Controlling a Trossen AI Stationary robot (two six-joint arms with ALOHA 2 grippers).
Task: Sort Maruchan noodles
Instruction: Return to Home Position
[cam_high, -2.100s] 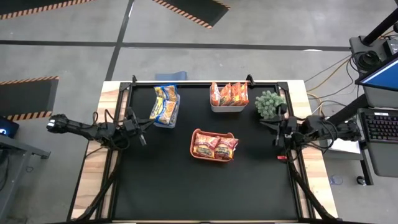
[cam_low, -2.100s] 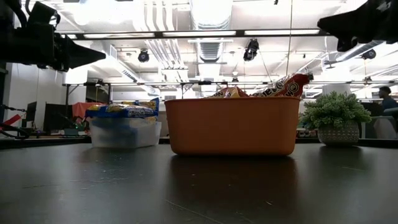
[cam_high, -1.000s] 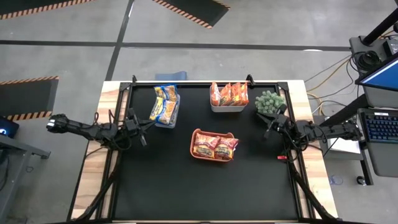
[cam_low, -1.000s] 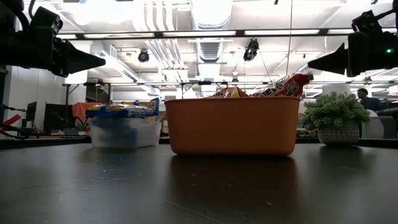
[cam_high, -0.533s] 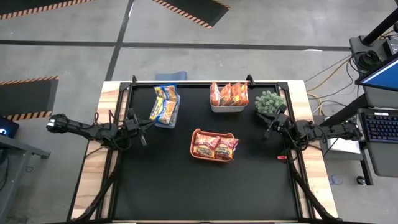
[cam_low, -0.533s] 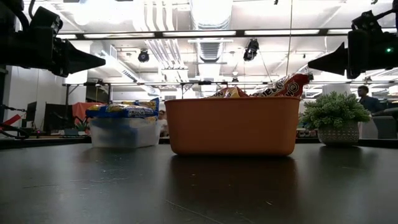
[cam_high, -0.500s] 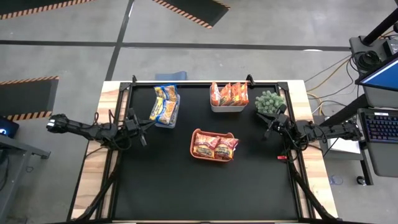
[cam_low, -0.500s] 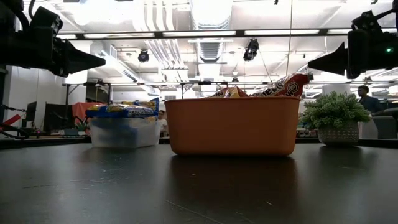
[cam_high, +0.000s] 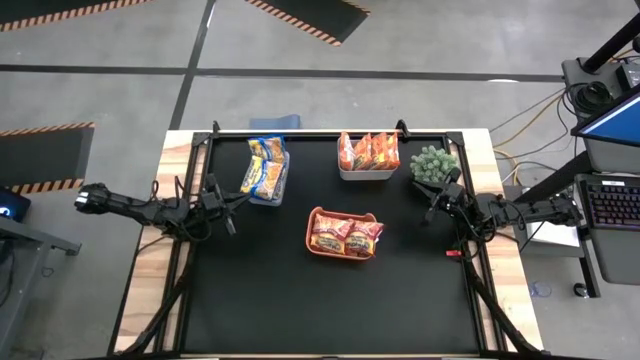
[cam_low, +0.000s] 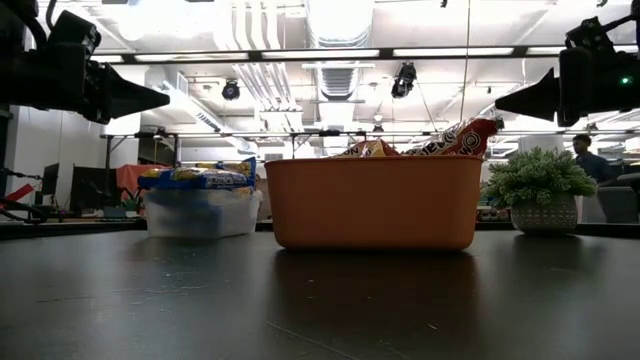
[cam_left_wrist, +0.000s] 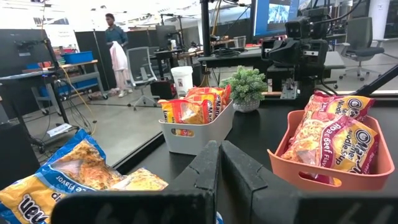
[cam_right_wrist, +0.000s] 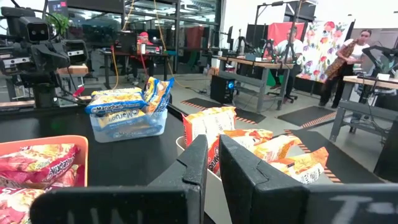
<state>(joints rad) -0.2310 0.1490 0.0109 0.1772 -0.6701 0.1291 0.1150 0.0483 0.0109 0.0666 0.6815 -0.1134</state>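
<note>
Red packets (cam_high: 345, 237) lie side by side in the orange bin (cam_low: 370, 205), which sits near the middle of the black mat (cam_high: 330, 300), their tops showing just above its rim. Blue-and-yellow packets (cam_high: 264, 168) fill the clear bin (cam_low: 200, 215) at the far left of the mat, heaped above its rim, with one jutting over the far edge of the mat. Orange packets (cam_high: 369, 151) stand on edge in the white bin (cam_left_wrist: 193, 134) at the far edge, right of centre. A small green plant (cam_high: 433, 165) stands just right of that bin, in the far right corner. The three bins are apart from each other, with bare mat between them, and the whole near half of the mat is open dark surface out to the wooden table (cam_high: 150, 270) edges. The left gripper (cam_high: 234, 202) hangs above the mat's left edge, beside the clear bin, its fingers closed together on nothing. The right gripper (cam_high: 429, 207) hangs above the right edge, just near of the plant, its fingers likewise pressed together and holding nothing.
</note>
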